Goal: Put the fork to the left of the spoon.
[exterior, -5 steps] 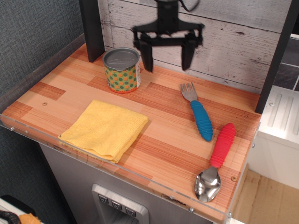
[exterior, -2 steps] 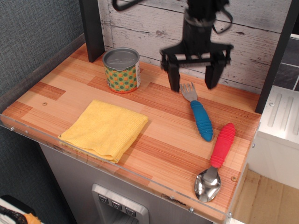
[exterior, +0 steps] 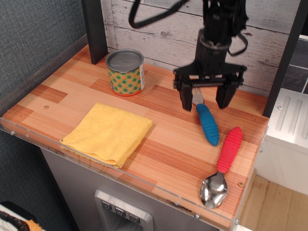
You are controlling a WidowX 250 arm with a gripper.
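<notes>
Observation.image, fork below spread hand (tines between fingers)

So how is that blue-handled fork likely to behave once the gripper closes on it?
The fork looks rigid, metal tines on a thick handle, so it should not flex. The ribbed blue handle probably grips well. Being rounded, it may roll or pivot if the open gripper catches it off-centre. It lies flat, clear of the spoon.

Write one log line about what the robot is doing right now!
gripper: open, over fork's metal end | fork: lying on table, ungrasped | spoon: right of fork
</notes>
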